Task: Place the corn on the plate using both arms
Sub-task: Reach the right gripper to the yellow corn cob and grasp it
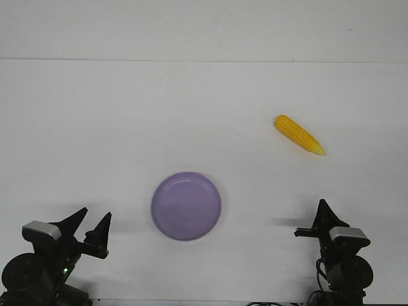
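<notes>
Sitting nearest, at about seven o'clock on the white tabletop (95,127), the left fingers (91,227), spread apart into a clear V and gripping nothing. Moving equally near, at about five o'clock, the right fingers (320,220), bunched into one dark point from this angle, so impossible to tell whether parted or closed, though carrying nothing visible. Lying just beyond and between them, slightly toward the left side, at roughly six o'clock from the tabletop's centre, the plate (186,206), lavender, round and bare inside. Resting farther back, at about two o'clock from the plate and well apart from it, the corn (299,134), angled with its thick end toward ten o'clock and its pointed tip toward four o'clock, touching no fingers. Judging from this layout, nothing yet done: corn untouched, plate unfilled, left arm parked at the near edge, right arm moving. Remaining, apparently, the whole job: reaching out to the cob, likely with the right arm as the closer one, gripping, carrying across and setting down on the plate.
</notes>
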### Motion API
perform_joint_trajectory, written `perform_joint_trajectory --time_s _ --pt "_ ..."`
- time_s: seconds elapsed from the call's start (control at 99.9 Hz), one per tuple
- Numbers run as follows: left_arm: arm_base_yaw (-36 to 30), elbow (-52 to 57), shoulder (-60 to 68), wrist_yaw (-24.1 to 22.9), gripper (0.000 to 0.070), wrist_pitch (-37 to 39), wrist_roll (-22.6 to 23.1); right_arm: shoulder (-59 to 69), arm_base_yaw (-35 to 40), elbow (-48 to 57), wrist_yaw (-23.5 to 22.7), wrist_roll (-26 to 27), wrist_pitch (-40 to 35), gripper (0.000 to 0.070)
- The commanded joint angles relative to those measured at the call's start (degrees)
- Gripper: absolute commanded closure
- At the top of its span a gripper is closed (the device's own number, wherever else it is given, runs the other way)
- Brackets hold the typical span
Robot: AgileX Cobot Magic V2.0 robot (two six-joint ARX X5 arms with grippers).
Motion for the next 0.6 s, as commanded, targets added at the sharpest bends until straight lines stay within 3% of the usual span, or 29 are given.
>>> perform_joint_trajectory --time_s 0.0,0.08,0.12,0.16,0.23,0.28,0.59 --pt "-0.2 0.4 0.3 -0.2 0.0238 0.7 -0.3 0.9 0.1 4.6 1.0 5.9 1.2 0.0699" --pt "-0.2 0.4 0.3 -0.2 0.0238 0.8 -0.3 5.1 0.1 11.8 2.5 4.8 -0.4 0.0692" --pt "-0.2 0.4 0.3 -0.2 0.0238 0.8 -0.3 8.2 0.1 16.3 2.6 2.6 -2.3 0.0645" --pt "-0.2 0.4 0.3 -0.2 0.0239 0.8 -0.3 12.2 0.1 20.9 2.6 -0.2 -4.2 0.0514" --pt "-0.2 0.4 0.3 -0.2 0.0238 0.8 -0.3 20.3 0.1 29.2 2.6 -4.6 -8.5 0.0223" --pt "-0.2 0.4 0.3 -0.2 0.0238 0.9 -0.3 26.6 0.1 35.2 2.6 -7.5 -12.1 0.0114" --pt "-0.2 0.4 0.3 -0.2 0.0238 0.9 -0.3 68.8 0.1 63.3 1.7 -24.9 -26.1 0.0105"
